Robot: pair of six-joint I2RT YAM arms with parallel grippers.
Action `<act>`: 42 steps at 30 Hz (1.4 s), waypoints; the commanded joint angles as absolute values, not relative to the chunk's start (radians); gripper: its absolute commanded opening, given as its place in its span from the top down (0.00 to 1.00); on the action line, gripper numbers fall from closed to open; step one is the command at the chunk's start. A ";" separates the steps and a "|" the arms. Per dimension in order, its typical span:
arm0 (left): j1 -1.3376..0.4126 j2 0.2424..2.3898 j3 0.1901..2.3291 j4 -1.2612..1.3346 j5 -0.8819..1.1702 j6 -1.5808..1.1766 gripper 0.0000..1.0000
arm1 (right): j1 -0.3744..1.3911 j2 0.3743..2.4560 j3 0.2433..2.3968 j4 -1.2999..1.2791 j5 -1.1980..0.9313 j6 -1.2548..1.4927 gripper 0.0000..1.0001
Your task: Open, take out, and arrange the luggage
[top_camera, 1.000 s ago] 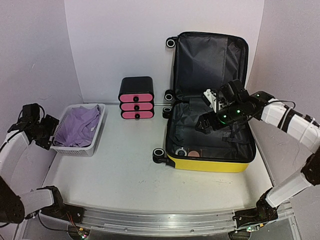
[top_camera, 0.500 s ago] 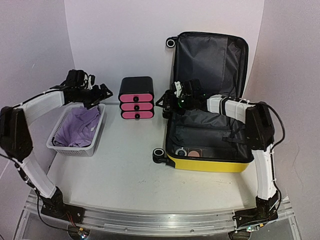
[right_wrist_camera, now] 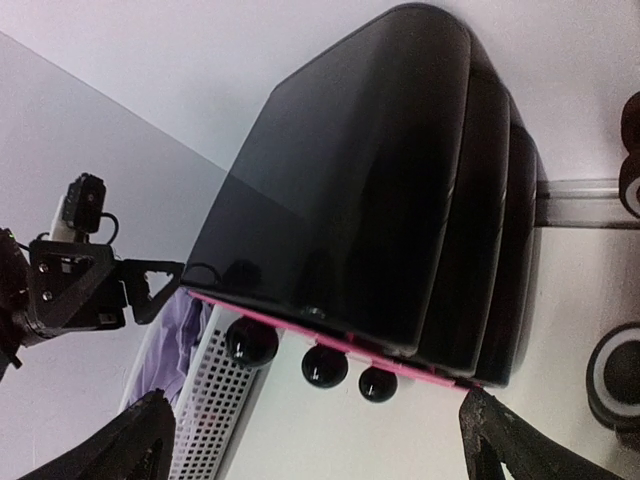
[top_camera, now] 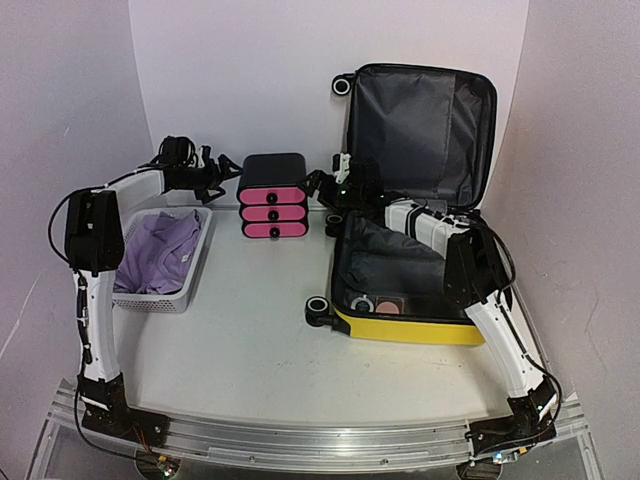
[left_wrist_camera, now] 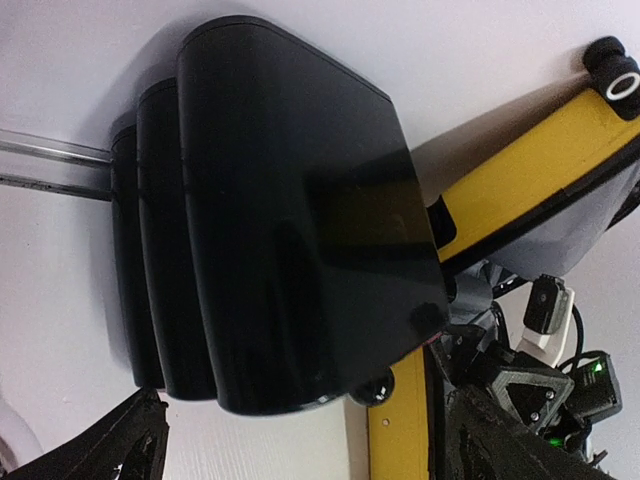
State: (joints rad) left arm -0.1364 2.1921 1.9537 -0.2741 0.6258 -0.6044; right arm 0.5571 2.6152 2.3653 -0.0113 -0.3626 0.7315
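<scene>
On the table (top_camera: 240, 345), the drawer box (top_camera: 272, 195) stands at the back. The basket (top_camera: 150, 298) holding clothing (top_camera: 160, 250) lies left of it; the luggage (top_camera: 420, 328) lies right, lid upright behind.

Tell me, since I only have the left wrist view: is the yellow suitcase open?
Observer: Yes. From the top camera, the luggage lies open, with its lid raised toward the back wall.
Operator: Is anything inside?
Observer: A pinkish item and a greyish item lie side by side at its near edge. I cannot tell what they are.
Operator: What is on the far side of the black box?
Observer: The yellow suitcase.
</scene>
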 commanded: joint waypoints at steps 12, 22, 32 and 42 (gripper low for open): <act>-0.148 2.410 2.204 -0.242 0.802 -0.682 0.09 | 0.581 2.872 2.692 0.159 -0.242 0.838 0.02; -0.166 2.405 2.197 -0.241 0.845 -0.703 0.25 | 0.613 2.950 2.787 0.251 -0.184 0.840 0.22; -0.202 2.341 2.133 -0.236 0.869 -0.712 0.37 | 0.635 2.864 2.666 0.320 -0.313 0.845 0.46; -0.245 2.080 1.774 -0.235 0.848 -0.639 0.40 | 0.673 2.557 2.157 0.524 -0.467 0.848 0.45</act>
State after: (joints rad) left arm -0.1516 2.2490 1.9041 -0.2367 0.7769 -0.7029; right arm 0.5991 2.7335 2.2974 0.3595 -0.2821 0.8249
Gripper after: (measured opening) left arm 0.616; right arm 0.546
